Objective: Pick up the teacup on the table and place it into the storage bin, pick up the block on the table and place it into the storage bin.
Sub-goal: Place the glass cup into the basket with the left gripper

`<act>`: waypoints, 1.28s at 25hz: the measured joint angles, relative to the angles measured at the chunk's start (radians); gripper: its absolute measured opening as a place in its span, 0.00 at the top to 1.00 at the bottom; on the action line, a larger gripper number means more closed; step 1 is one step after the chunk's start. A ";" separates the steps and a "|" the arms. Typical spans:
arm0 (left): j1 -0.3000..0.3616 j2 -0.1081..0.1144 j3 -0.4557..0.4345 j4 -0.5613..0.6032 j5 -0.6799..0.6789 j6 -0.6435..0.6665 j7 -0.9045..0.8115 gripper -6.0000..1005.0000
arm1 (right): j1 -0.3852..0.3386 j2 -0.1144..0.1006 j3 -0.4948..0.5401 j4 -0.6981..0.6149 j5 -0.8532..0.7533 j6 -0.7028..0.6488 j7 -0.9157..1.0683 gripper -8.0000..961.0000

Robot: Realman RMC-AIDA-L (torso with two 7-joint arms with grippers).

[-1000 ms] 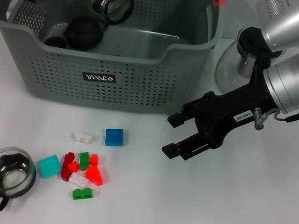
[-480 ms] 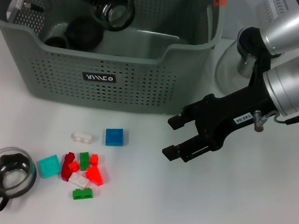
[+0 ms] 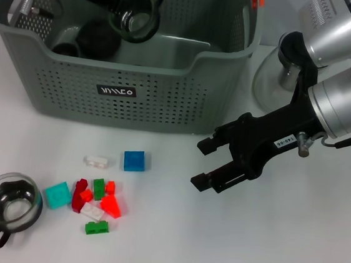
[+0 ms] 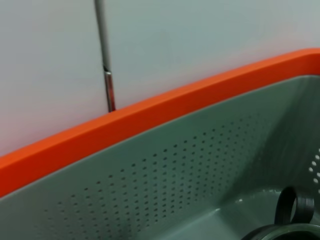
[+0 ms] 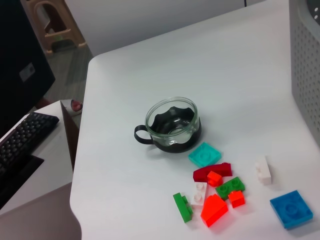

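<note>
Head view: the left claw (image 3: pixel 132 19) hangs inside the large grey-green perforated plastic storage bin (image 3: pixel 122 104), closed on a clear glass teacup with a dark insert (image 3: pixel 136 15) held clear above the bin floor, where two dark round objects (image 3: pixel 88 39) already lie. The right claw (image 3: pixel 202 164) hovers over the white desk (image 3: pixel 264 241), just beside the bin's front corner, its two black fingers parted and holding nothing.

A second clear glass teacup with a dark insert and loop handle (image 5: pixel 172 125) stands upright on the desk, well apart from the bin. Near it lies a loose cluster of small plastic blocks: a blue square block (image 3: pixel 135 160), a teal flat block (image 3: pixel 58 194), a white block (image 3: pixel 96 160), and red and green pieces (image 3: pixel 98 200).

Handling, as judged: the glass cup is rigid, smooth and breakable, so a grip across the rim or wall suits it, with gentle release. The blocks look light, stiff and non-fragile; the blue one, lying apart from the cluster, offers flat opposite sides for a pinch.
</note>
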 joint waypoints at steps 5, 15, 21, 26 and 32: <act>0.000 -0.007 0.029 0.000 0.013 -0.001 0.000 0.95 | 0.000 0.000 0.003 0.000 0.000 0.000 -0.003 0.14; -0.010 -0.025 0.033 0.000 0.051 -0.018 0.000 0.95 | 0.000 0.000 0.002 0.000 0.000 0.007 -0.004 0.14; -0.010 -0.026 0.033 0.000 0.052 -0.019 0.000 0.95 | 0.000 0.000 0.001 0.000 0.000 0.009 -0.005 0.14; -0.010 -0.026 0.033 0.000 0.052 -0.019 0.000 0.95 | 0.000 0.000 0.000 0.000 0.000 0.009 -0.006 0.14; -0.011 -0.026 0.033 0.000 0.052 -0.010 0.000 0.94 | 0.000 0.000 0.000 0.000 0.000 0.009 -0.006 0.14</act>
